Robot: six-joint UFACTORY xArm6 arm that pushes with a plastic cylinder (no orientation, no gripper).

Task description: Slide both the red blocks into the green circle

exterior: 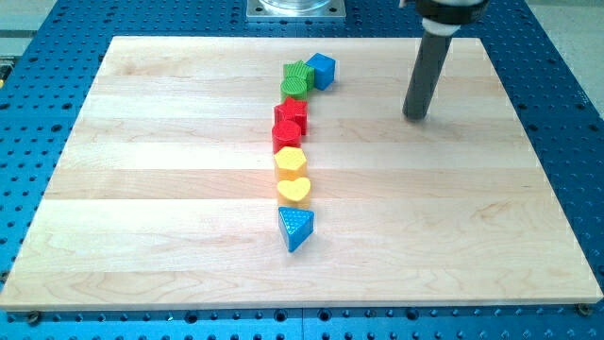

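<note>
Two red blocks sit mid-board in a near-vertical chain: a red star-like block (292, 113) and a rounder red block (286, 135) just below it, touching. Above them are a green circle block (293, 88) and a green star-like block (297, 72), with a blue cube (321, 70) at the chain's top right. The upper red block touches the green circle. My tip (415, 115) rests on the board well to the right of the red blocks, touching no block.
Below the reds lie a yellow hexagon-like block (291, 161), a yellow heart (293, 190) and a blue triangle (296, 228). The wooden board (142, 189) lies on a blue perforated table (566, 94). A metal base (296, 8) stands at the view's top.
</note>
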